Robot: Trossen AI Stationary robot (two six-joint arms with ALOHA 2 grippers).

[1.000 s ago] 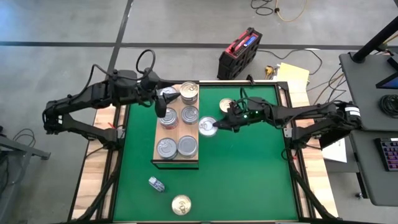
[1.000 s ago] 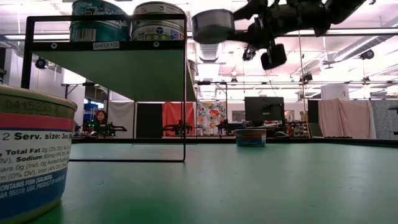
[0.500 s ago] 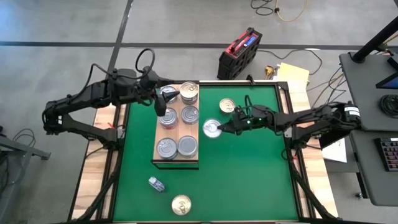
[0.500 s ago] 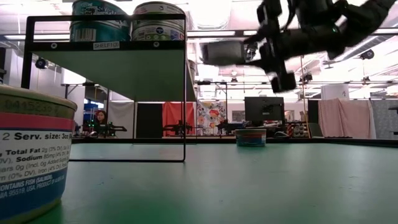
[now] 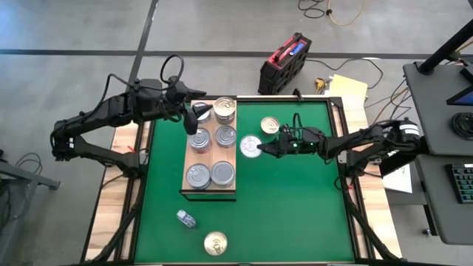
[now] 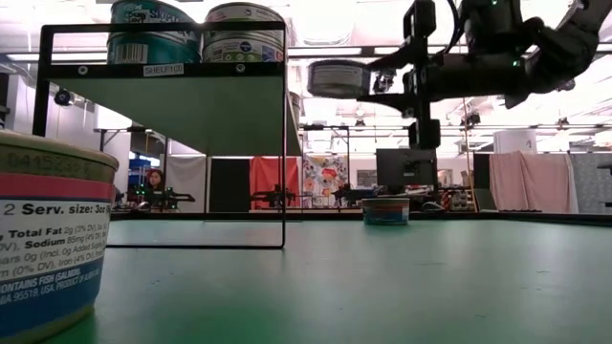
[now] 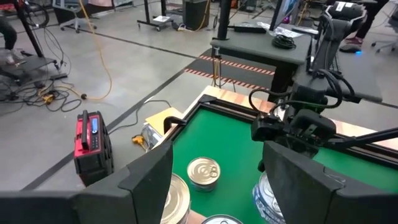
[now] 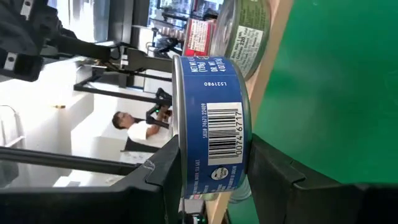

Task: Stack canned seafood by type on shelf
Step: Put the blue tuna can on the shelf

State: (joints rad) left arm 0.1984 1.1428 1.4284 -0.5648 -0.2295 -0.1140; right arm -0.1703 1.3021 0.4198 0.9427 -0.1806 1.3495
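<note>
**Right gripper carries a tin beside the shelf**

The right gripper is clamped on a small round silver-lidded tin, held in the air just beside the light wooden shelf board. The left gripper hovers over the shelf's far end, fingers apart and empty.

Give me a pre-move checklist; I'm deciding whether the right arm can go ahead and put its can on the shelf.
1. Grip: right hand shut on the blue-label can, fingers on both sides. Ok.
2. Can lifted off the mat, seen in the low view. Ok.
3. Can level: lid faces up from above. Ok.
4. Free spot on the shelf: cannot tell, six cans already show there.
5. Left hand hovers open over the shelf's far end, possibly in the way. Not ok.
</note>
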